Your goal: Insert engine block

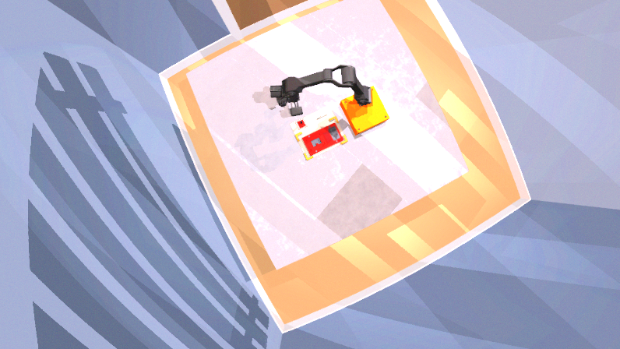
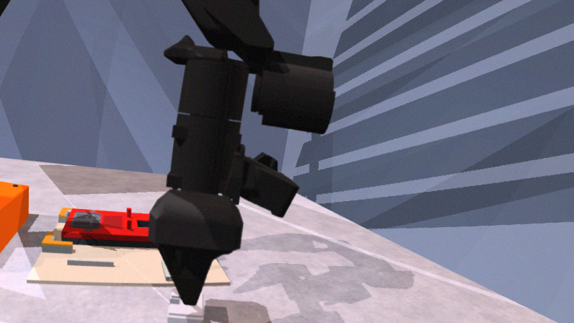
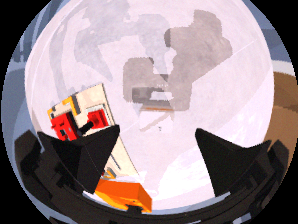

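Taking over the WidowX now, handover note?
Gripper: open, nothing held, above the surface beside the board.
Car body: red, on the cream board, opening unfilled.
Engine block: probably the pale block off the board's edge, partly hidden by the gripper.
Done: no insertion.
Left: grasp, align slot to rib, seat fully, withdraw without contact.

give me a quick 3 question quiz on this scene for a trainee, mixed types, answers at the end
1. True or false: the gripper is holding something.
2. Multiple choice: what colour is the car body?
A) green
B) red
C) blue
3. Fill in the blank: the board under the car body has ____ corner brackets beside the car body.

Key: 1. false; 2. B; 3. yellow
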`<state>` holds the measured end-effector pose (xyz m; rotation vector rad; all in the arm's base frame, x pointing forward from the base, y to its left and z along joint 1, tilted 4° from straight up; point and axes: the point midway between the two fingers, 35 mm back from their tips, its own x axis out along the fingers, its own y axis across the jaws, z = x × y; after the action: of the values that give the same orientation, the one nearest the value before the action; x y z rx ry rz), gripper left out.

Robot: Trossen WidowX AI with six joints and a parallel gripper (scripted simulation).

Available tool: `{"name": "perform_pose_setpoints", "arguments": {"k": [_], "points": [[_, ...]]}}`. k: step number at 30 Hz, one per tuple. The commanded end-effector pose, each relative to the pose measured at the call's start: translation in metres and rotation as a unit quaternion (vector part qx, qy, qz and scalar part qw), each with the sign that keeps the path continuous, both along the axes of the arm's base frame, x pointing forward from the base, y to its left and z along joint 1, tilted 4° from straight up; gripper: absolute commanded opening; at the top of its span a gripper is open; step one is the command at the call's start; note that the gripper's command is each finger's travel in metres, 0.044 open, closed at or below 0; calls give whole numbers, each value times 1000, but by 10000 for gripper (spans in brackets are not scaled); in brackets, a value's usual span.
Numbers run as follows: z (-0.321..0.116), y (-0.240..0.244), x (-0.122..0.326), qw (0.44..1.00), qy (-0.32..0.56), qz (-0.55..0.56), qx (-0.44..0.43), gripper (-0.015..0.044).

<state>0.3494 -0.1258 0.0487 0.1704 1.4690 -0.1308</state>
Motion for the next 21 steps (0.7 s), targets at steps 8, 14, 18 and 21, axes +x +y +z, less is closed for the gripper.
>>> {"name": "perform_pose_setpoints", "arguments": {"k": [8,14,18,21], "points": [[-17,1,-1,1000,4,2,4,440],[-27,2,0,1000,4,2,4,440],[-34,2,1,1000,4,2,4,440],[-39,2,1,1000,4,2,4,440]]}}
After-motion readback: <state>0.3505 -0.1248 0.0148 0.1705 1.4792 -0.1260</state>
